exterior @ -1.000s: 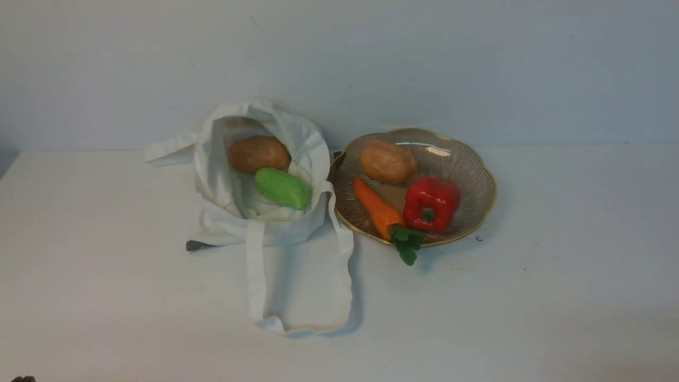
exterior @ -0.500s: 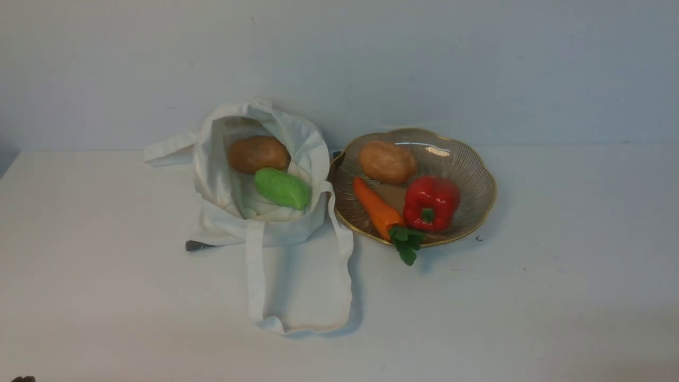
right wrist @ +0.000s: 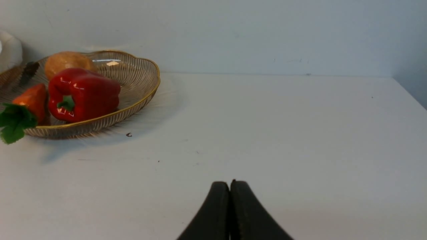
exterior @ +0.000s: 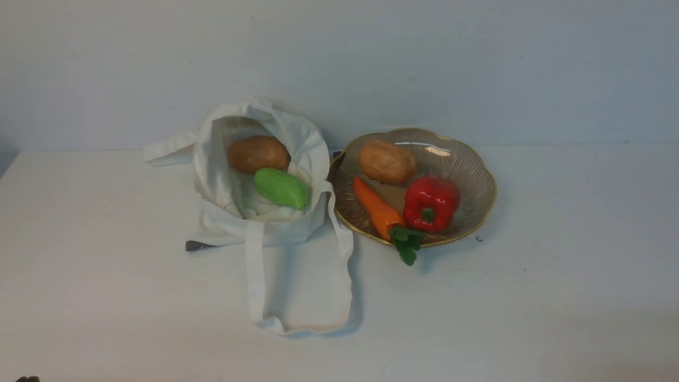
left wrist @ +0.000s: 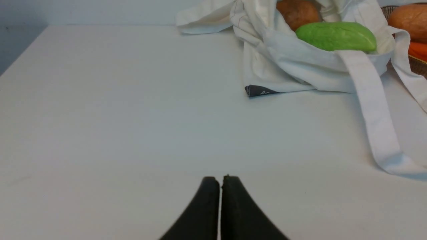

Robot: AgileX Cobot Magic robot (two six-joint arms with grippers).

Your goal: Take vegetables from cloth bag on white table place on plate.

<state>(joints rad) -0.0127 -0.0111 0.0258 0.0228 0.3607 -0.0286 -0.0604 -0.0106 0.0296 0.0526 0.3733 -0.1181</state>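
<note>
We saw the floppy off-white cotton tote bag (exterior: 254, 180) slumped open on the broad white matte tabletop (exterior: 557, 286), its mouth turned towards the front camera and one long flat strap handle (exterior: 254, 276) trailing forward in a loop. Inside the bag lay a smooth green oblong vegetable (exterior: 282, 188) and, just behind and touching it, a brown potato-like vegetable (exterior: 259, 154). A small dark grey label (left wrist: 260, 90) stuck out at the bag's lower corner. Just beside the bag, on the robot's right, sat the round scalloped grey-brown ribbed dish with the thin gold rim (exterior: 477, 175). It held a tapered orange carrot (exterior: 376, 208), whose green leafy top (exterior: 407, 245) hung over the near rim, a glossy red bell pepper (exterior: 431, 203) beside the carrot, and a second brown potato-like vegetable (exterior: 387, 162) towards the far side. The left gripper (left wrist: 220, 178) hovered low over bare table, well apart from the bag, its two black fingers pressed together with nothing between them. The right gripper (right wrist: 229, 182) sat likewise closed and empty, well clear of the dish.
</note>
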